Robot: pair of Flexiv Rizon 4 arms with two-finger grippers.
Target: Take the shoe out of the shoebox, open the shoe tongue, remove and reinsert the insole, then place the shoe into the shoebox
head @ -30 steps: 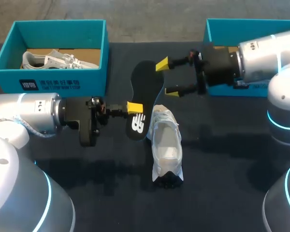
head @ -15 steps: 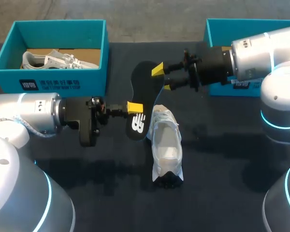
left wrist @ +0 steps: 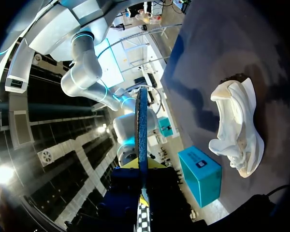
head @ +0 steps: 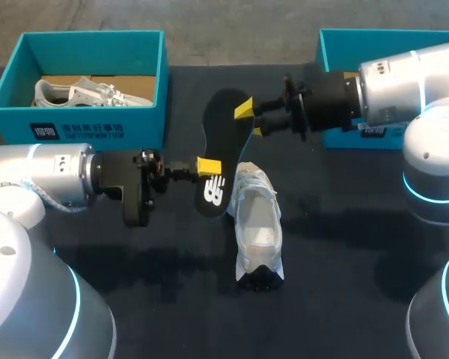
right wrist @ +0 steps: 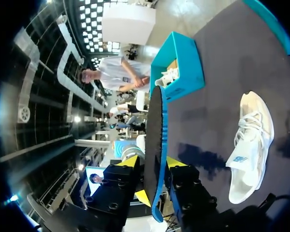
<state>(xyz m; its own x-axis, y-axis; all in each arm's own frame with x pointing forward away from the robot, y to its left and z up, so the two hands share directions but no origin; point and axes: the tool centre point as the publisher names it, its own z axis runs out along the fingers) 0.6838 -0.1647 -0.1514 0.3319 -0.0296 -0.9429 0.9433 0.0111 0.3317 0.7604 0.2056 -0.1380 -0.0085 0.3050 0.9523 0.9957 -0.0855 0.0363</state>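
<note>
Black insole point(head: 220, 138) aloft beside white shoe point(head: 256, 224)

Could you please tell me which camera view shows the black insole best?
The head view: the insole shows nearly its whole flat face, with the left gripper at one end and the right gripper at the other. Each wrist view shows it only edge-on, a thin strip between that gripper's fingers.

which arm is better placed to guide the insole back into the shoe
Left, probably: the left gripper grips the insole at its logo end right beside the shoe, while the right gripper holds its far end, farther away.
</note>
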